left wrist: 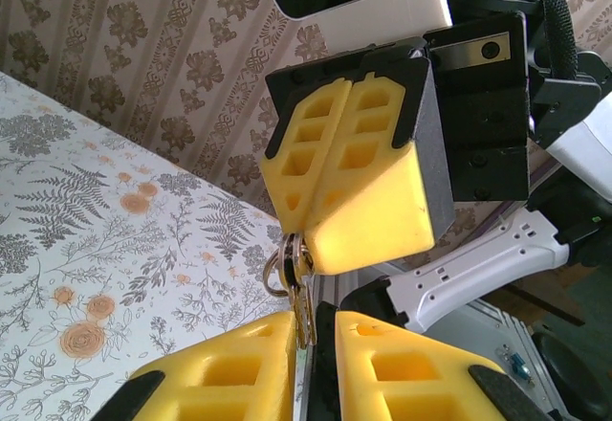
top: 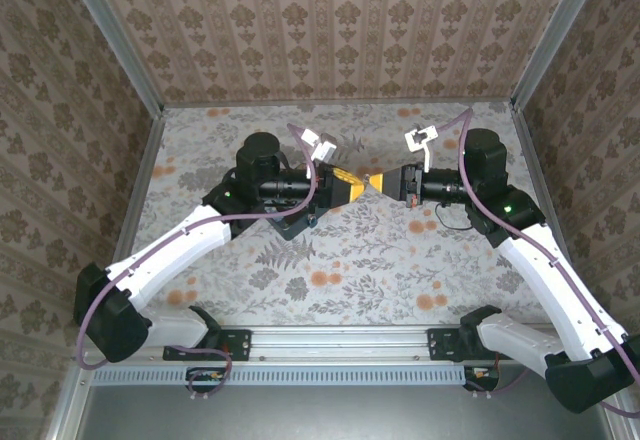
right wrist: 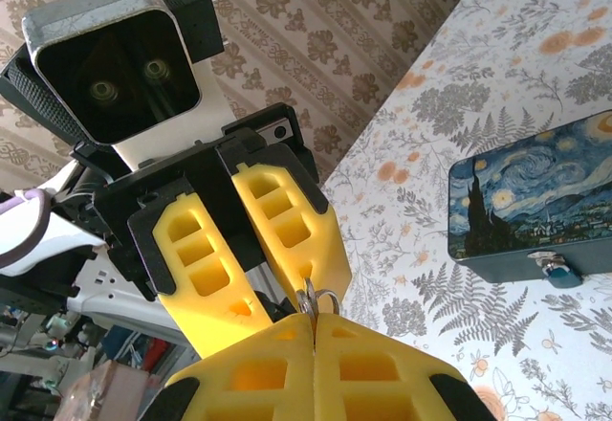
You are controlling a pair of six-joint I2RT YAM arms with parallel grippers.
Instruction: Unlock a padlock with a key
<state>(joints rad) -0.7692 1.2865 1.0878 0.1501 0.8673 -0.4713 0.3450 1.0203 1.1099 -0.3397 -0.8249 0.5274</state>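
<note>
Left wrist: your right gripper pinches the key's ring, and your left gripper has the key (left wrist: 300,292) between its part-open jaws. Light, stiff, slick; grip its flat head.

Above the middle of the flower-printed tabletop (top: 330,280) we see the yellow-fingered left gripper (top: 352,186) and the yellow-fingered right gripper (top: 384,181) meeting tip to tip. The small silver metal key (left wrist: 304,314) is between the left one's fingers, and its thin wire ring (right wrist: 316,299) is at the seam of the right one's pressed-together fingers. The square starry-night painted box (right wrist: 531,206) lies on the table, probably beneath the left wrist, with the tiny dark metal padlock (right wrist: 557,271) against its side wall.
</note>
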